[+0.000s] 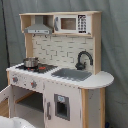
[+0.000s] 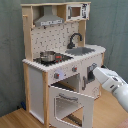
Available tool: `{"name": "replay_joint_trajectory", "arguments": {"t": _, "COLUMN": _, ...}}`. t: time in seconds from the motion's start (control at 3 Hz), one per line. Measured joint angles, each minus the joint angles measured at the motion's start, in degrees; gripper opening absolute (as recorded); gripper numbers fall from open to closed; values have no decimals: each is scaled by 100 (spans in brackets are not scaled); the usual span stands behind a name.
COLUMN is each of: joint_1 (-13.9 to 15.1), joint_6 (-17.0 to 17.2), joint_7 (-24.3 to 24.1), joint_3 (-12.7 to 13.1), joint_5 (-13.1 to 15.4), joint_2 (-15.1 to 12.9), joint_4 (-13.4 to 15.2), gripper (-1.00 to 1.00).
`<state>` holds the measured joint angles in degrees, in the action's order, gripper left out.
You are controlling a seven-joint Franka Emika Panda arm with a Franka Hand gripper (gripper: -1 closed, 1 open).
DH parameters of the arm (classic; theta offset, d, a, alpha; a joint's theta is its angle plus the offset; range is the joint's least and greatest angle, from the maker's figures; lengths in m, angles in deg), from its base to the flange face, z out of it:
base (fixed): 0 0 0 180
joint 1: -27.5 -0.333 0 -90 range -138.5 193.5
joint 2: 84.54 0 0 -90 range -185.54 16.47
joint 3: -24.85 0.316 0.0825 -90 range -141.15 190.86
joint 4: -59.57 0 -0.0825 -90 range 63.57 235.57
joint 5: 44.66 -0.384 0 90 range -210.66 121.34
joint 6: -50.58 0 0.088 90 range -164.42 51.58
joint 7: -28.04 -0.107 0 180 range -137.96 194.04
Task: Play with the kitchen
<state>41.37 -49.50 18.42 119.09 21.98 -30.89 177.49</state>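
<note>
Toy kitchen (image 1: 60,75) (image 2: 62,65) stands on a wooden floor (image 2: 107,115) against a grey curtain backdrop (image 1: 115,45); it fills most of both exterior views. Pale wood frame, white panels, tiled back wall.

Arm (image 2: 114,85) enters from the second exterior view's right, white, slanting up toward the cabinet front beneath the sink. In the first exterior view only a white rounded bit shows at the bottom left corner.

Oven door (image 2: 70,102) hangs open, swung outward from its left side edge, window panel standing upright.

Range hood (image 1: 38,27) (image 2: 50,19) top left of the unit in both views; microwave (image 1: 72,23) (image 2: 76,11) beside it on the upper shelf.

Sink (image 1: 72,75) (image 2: 82,50) grey, set in the counter, black faucet (image 1: 83,60) (image 2: 74,40) curving over it.

Stovetop (image 1: 35,66) (image 2: 50,59) carries a small metal pot (image 1: 30,62) (image 2: 48,56).

Gripper (image 2: 90,76) white, at the cabinet front just right of the oven opening; cannot tell how the fingers stand or whether they touch anything.
</note>
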Motion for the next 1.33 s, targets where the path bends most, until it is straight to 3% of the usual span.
{"name": "replay_joint_trajectory", "arguments": {"t": 0.67, "joint_1": -38, "joint_6": -62, "joint_7": 1031, "joint_3": 113, "joint_5": 144, "joint_2": 559, "joint_4": 7, "gripper": 100}}
{"name": "replay_joint_trajectory", "arguments": {"t": 1.33, "joint_1": -469, "joint_6": -274, "joint_7": 1118, "joint_3": -56, "joint_5": -117, "joint_2": 280, "joint_4": 974, "gripper": 100}}
